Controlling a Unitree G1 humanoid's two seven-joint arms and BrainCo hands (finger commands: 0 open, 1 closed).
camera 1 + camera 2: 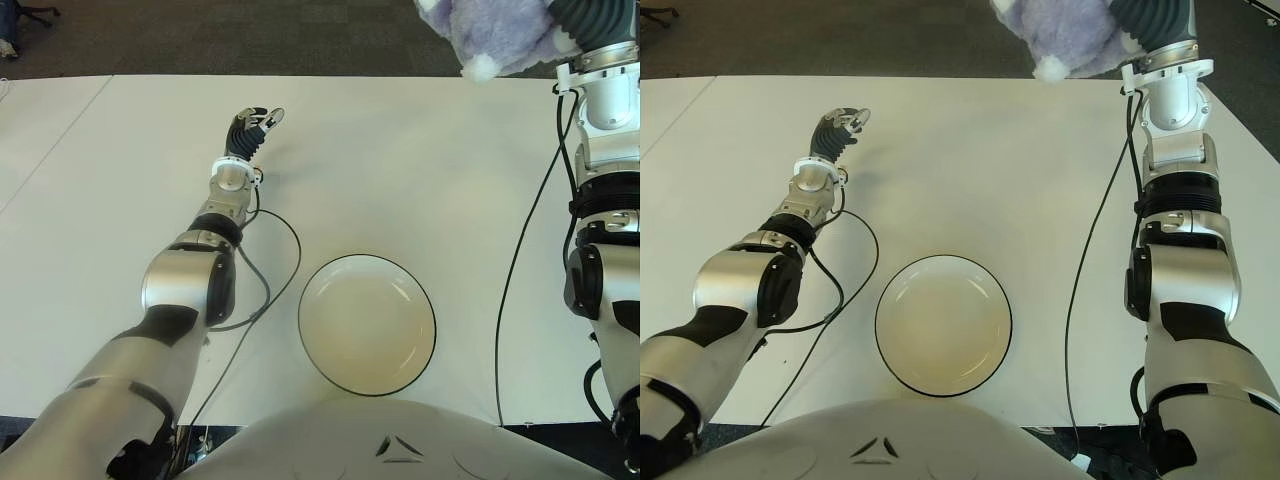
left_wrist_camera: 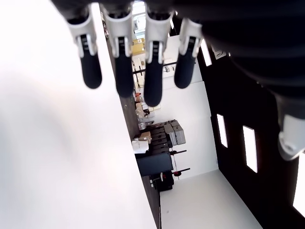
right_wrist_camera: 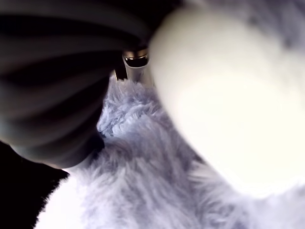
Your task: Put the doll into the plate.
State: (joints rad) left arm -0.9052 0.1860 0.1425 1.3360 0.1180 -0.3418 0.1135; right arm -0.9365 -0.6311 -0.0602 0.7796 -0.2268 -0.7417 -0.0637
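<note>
The right hand [image 1: 1145,20] grips the furry doll [image 1: 1065,35] aloft at far right, the plate [image 1: 943,325] near the front of the counter [image 1: 990,160] waits empty, and the left hand [image 1: 837,128] hangs slack.

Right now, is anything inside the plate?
Nothing: the plate shows only its bare cream inside. The doll is held in the right hand at the table's far right edge. The left hand is open over the table.

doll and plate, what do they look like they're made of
The doll, gripped by the right hand at the table's far edge, looks like soft plush: long lilac-grey fuzzy pile with white tips. The plate looks like glazed ceramic or enamel, hard to tell which: smooth cream surface with a soft sheen and a thin dark rim line.
</note>
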